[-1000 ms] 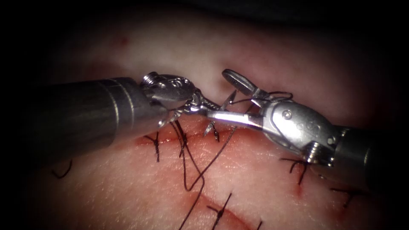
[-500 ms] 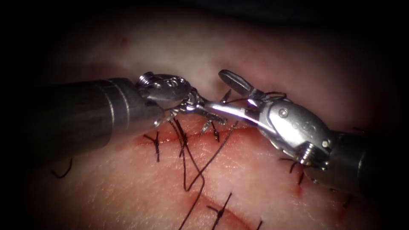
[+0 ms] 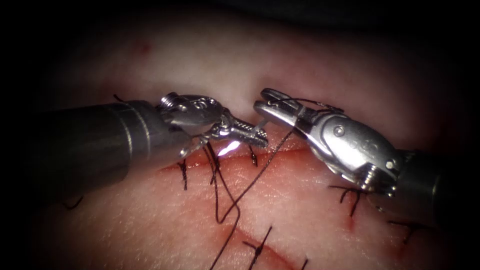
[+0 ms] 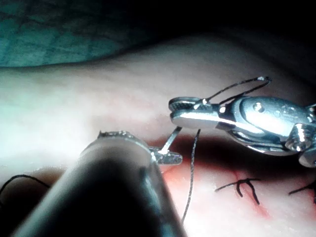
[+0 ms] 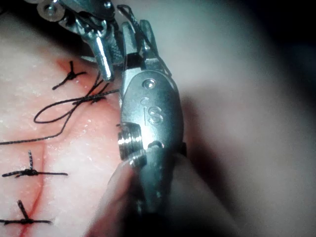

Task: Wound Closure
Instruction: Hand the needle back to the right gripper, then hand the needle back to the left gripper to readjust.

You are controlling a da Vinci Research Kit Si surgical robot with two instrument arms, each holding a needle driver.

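Observation:
The tissue (image 3: pixel 280 215) carries a red horizontal cut (image 3: pixel 280 155) with several dark stitches across it. My right tool (image 3: pixel 262 107) comes in from the right with its jaws shut on the curved needle (image 3: pixel 261 123), near one end. A short stretch of needle (image 4: pixel 170 139) hangs from those jaws, above the cut and clear of the tissue. My left tool (image 3: pixel 247 142) sits just left of it over the cut, its jaws parted and holding nothing. Dark thread (image 3: pixel 250 182) runs from the right tool down over the cut and loops on the near tissue. More thread arcs over the right tool's wrist (image 4: pixel 237 89).
Finished knotted stitches lie on the near tissue (image 3: pixel 257 247) and under the right tool (image 3: pixel 350 195). A loose cut thread end (image 3: pixel 75 202) lies at the left. Red fluid stains the tissue along the cut. Both shafts crowd the middle of the cut.
The right tool's jaws, wide apart a second ago, have shut on the needle. The left tool's jaws, shut on it before, have parted and let it go.

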